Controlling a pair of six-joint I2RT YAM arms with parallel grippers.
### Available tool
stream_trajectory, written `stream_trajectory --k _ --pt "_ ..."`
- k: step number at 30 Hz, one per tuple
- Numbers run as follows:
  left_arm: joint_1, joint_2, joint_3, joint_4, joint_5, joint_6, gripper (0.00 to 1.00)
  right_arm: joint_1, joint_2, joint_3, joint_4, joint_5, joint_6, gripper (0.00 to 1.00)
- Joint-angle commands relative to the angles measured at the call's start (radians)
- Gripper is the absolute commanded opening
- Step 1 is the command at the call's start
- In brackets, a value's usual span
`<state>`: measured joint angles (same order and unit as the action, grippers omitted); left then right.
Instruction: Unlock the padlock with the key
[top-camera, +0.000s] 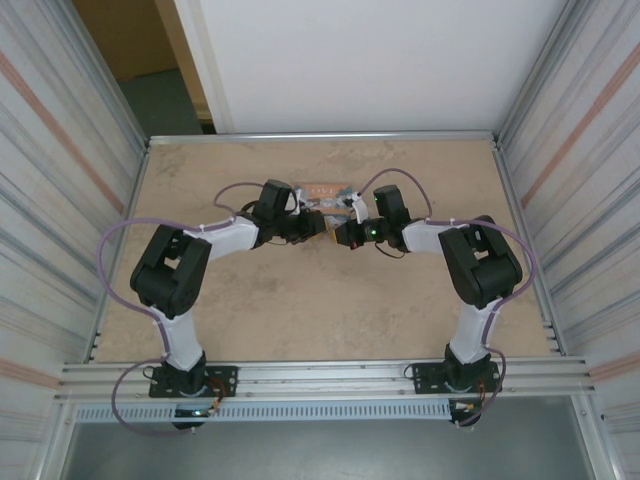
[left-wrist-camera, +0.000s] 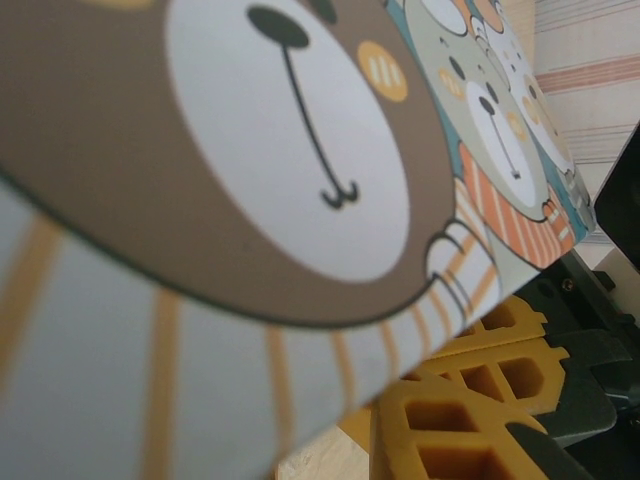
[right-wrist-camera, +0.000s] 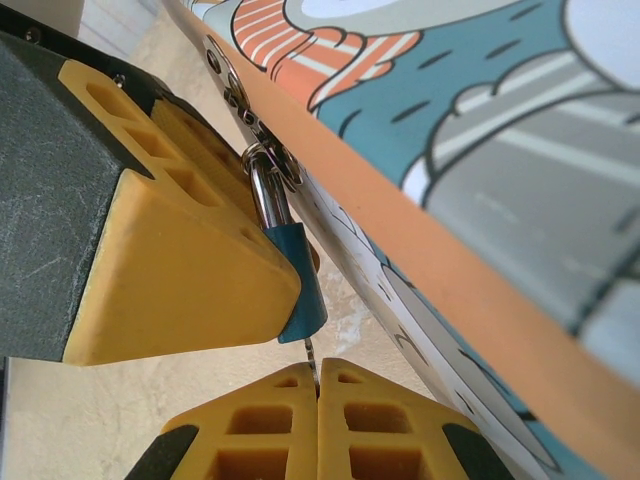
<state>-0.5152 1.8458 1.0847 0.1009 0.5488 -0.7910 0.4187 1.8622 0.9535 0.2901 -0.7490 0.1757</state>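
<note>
Pinching the key (right-wrist-camera: 311, 357) between its two yellow fingertips, the right gripper (right-wrist-camera: 318, 386) is fully closed, pads pressed together with only the thin metal blade between them. Blade runs straight up to the bottom of the padlock (right-wrist-camera: 298, 285), a small blue body with a silver shackle (right-wrist-camera: 264, 192). How deep the blade sits in the lock cannot be told. Shackle is hooked through a metal ring (right-wrist-camera: 283, 165) on the edge of a cartoon-printed box (right-wrist-camera: 480, 150), so the padlock hangs just beside the box wall, above the table (top-camera: 300, 310). Left gripper (top-camera: 318, 228) is narrowly parted: one yellow finger (right-wrist-camera: 170, 250) lies flat against the padlock body, the other finger is hidden behind it, and it reads as a grip on the padlock. In the top view both grippers meet nose to nose at the far middle of the table, just in front of the box (top-camera: 322, 190). Left wrist view is close up on the bear print of the box (left-wrist-camera: 250, 200), blurred, with yellow finger pads (left-wrist-camera: 450, 420) at lower right.
</note>
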Motion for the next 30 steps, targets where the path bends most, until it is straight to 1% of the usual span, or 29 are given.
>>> stream_trajectory --k 1,9,17,22,30 --pt "-0.060 0.019 0.001 -0.026 0.161 0.003 0.18 0.021 -0.019 0.073 0.233 -0.015 0.044 0.00" --pt "-0.091 0.050 -0.006 0.017 0.169 -0.034 0.18 0.030 -0.028 0.114 0.283 -0.018 0.078 0.00" --pt "-0.098 0.046 -0.019 0.024 0.177 -0.046 0.18 0.029 -0.031 0.161 0.299 -0.025 0.081 0.00" --pt "-0.097 0.037 -0.003 -0.040 0.172 -0.010 0.18 0.028 -0.047 0.185 0.203 -0.016 -0.001 0.00" --pt "-0.095 0.042 -0.002 -0.010 0.171 -0.029 0.18 0.023 -0.053 0.140 0.189 -0.011 -0.005 0.00"
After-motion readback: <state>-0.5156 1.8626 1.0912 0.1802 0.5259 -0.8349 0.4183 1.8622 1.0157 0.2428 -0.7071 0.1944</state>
